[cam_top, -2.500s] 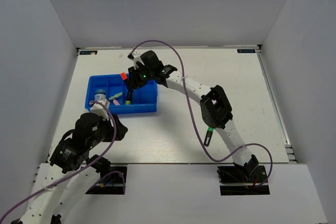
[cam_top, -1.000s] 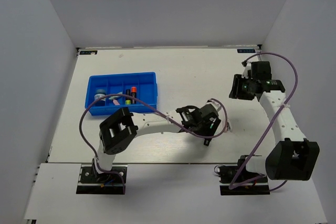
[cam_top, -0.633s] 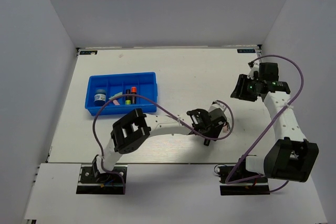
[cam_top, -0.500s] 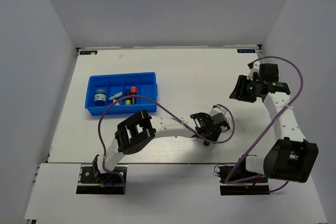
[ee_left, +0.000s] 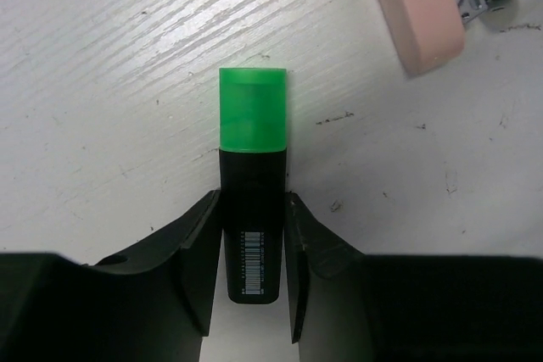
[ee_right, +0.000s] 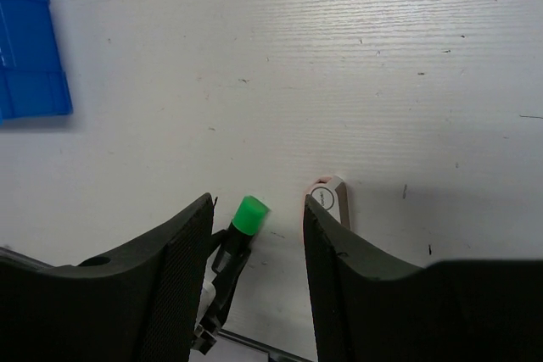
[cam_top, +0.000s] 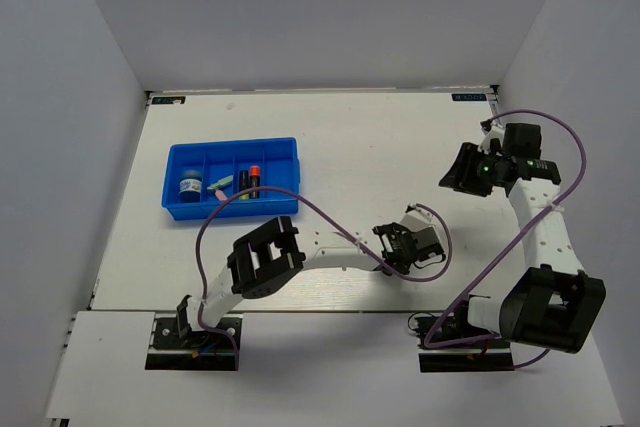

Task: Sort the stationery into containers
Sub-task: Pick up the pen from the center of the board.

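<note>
Green-capped highlighter (ee_left: 252, 188) between black fingers (ee_left: 197, 253)

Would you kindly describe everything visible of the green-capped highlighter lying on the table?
The highlighter has a squat black body bearing a white barcode label and a translucent green cap, closed, both plastic-looking. It lies flat on the white table, cap pointing away from the left gripper, whose fingers press both sides of its body.

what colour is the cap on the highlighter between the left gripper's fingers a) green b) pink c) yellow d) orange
A: in the left wrist view, the black highlighter sitting between the fingers of the left gripper has a green cap.
</note>
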Robot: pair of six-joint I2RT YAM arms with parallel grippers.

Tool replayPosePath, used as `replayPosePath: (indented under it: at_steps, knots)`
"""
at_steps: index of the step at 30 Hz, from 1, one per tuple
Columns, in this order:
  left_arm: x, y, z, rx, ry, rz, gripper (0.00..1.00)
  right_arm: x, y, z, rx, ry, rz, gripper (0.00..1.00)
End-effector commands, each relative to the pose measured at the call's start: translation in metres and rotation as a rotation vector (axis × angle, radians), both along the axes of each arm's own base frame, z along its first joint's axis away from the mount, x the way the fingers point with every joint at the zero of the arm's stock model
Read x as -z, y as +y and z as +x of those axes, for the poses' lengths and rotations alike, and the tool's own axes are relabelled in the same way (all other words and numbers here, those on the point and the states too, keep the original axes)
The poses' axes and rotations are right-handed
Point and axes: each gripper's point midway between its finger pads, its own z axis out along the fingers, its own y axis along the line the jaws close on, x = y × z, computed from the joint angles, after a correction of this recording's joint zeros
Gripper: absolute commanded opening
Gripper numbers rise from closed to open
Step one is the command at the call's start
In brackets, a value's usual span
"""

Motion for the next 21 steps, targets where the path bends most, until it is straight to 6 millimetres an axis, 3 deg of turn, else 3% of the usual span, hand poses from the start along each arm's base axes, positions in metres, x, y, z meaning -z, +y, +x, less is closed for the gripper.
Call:
replayPosePath:
  at_steps: [1,3,5,7,8,11,13,14,16,17,19,21]
  knots:
    - [0.033,0.05,-0.007,-0.042,0.021,0.201,0.41,-0.012,0.004,-0.001,-0.006,-0.042,0.046,0.5]
    - [0.042,0.07,-0.007,-0.054,0.014,0.253,0.37,-0.013,0.003,0.0,-0.006,-0.047,0.053,0.5]
    - [0.052,0.094,-0.008,-0.07,0.025,0.31,0.24,-0.014,0.004,-0.001,-0.009,-0.048,0.063,0.5]
    - [0.051,0.104,-0.002,-0.092,0.029,0.302,0.16,-0.013,0.004,-0.001,-0.004,-0.045,0.07,0.5]
    - [0.054,0.125,-0.006,-0.097,0.036,0.335,0.1,-0.014,0.005,-0.002,-0.007,-0.045,0.074,0.5]
    - [0.032,0.128,-0.001,-0.078,0.015,0.264,0.02,-0.012,0.004,-0.002,-0.005,-0.039,0.082,0.5]
    - [0.008,0.129,0.006,-0.051,-0.019,0.237,0.0,-0.013,0.004,-0.001,-0.007,-0.042,0.084,0.5]
    - [-0.014,0.127,0.01,-0.048,-0.036,0.19,0.0,-0.012,0.005,-0.002,-0.009,-0.038,0.089,0.5]
    - [-0.029,0.128,0.017,-0.016,-0.059,0.18,0.0,-0.011,0.005,-0.001,-0.011,-0.039,0.09,0.5]
    - [-0.054,0.127,0.021,-0.005,-0.083,0.13,0.0,-0.011,0.006,-0.002,-0.013,-0.036,0.094,0.5]
    - [-0.072,0.125,0.024,0.006,-0.105,0.095,0.0,-0.01,0.006,-0.002,-0.012,-0.035,0.093,0.5]
    - [-0.104,0.126,0.029,0.021,-0.14,0.045,0.0,-0.008,0.006,-0.002,-0.012,-0.028,0.098,0.5]
